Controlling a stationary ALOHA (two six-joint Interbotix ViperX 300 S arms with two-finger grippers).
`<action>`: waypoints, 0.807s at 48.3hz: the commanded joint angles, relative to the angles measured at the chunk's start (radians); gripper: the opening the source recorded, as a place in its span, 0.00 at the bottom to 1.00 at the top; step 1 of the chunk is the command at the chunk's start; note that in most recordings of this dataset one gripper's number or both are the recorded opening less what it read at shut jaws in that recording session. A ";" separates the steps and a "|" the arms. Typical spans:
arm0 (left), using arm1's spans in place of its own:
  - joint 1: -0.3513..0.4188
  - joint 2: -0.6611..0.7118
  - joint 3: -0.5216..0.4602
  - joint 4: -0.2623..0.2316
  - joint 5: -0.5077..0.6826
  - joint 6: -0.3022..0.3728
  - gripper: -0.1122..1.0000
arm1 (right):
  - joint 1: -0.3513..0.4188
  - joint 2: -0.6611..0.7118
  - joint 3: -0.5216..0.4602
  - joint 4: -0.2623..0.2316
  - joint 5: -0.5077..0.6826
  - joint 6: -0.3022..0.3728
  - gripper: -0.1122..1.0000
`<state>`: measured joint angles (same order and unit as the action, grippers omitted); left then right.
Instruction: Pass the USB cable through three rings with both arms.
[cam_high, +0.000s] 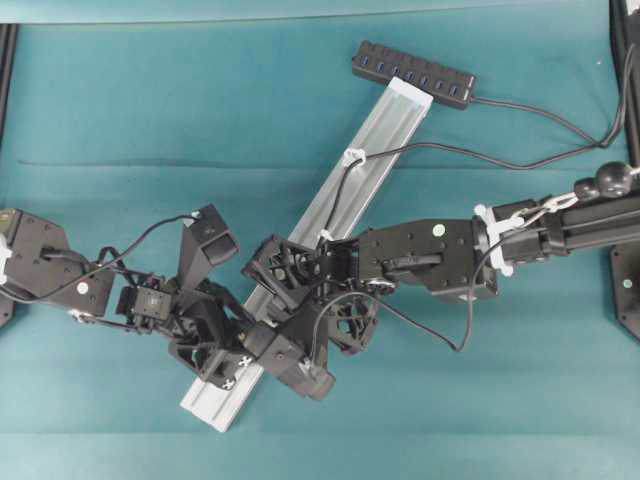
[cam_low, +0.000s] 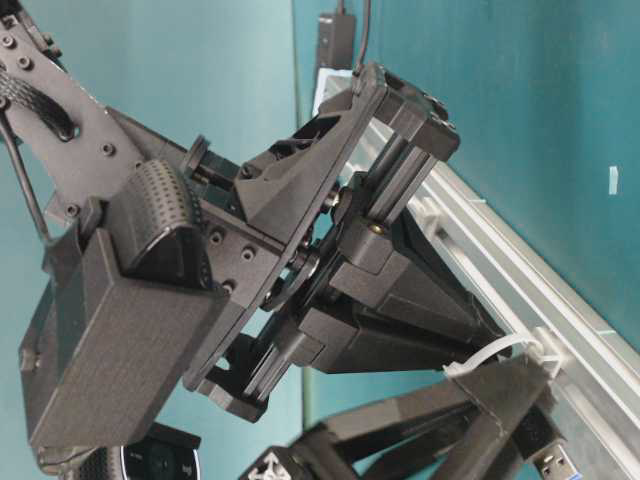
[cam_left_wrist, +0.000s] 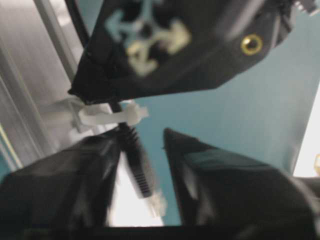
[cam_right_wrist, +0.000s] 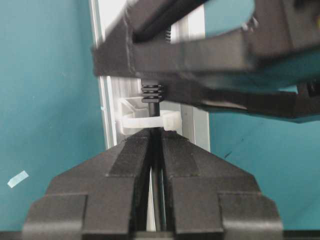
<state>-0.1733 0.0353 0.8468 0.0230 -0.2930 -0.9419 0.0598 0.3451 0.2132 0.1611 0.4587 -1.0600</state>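
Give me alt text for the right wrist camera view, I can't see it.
The right gripper, its two black fingers shut on the thin dark grey USB cable, holds it just below a small white translucent plastic ring on the silver aluminium rail. The cable's ribbed end pokes through the ring, where the left gripper's black fingers stand open around it over teal table.

A silver rail (cam_high: 330, 240) lies diagonally on the teal counter (cam_high: 150, 110). The USB cable (cam_high: 420, 150) runs along it through a white ring (cam_high: 353, 157). Both grippers crowd the rail's lower half, apparently meeting there.

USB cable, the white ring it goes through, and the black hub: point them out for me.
USB cable (cam_right_wrist: 152, 94): right wrist view, ribbed strain relief.
white ring (cam_right_wrist: 145, 122): right wrist view, loop's front band.
black hub (cam_high: 412, 74): overhead view, top face.
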 joint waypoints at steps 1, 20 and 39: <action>-0.003 -0.015 -0.014 0.005 -0.009 0.002 0.38 | -0.008 0.002 -0.008 0.003 -0.003 0.011 0.17; -0.003 -0.032 0.008 0.005 -0.006 -0.003 0.21 | -0.012 -0.006 -0.009 0.003 -0.011 0.014 0.17; -0.003 -0.034 0.008 0.005 -0.005 -0.009 0.19 | -0.015 -0.029 -0.003 0.005 0.003 0.074 0.34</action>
<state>-0.1718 0.0322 0.8636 0.0230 -0.2930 -0.9495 0.0568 0.3283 0.2148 0.1641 0.4617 -1.0078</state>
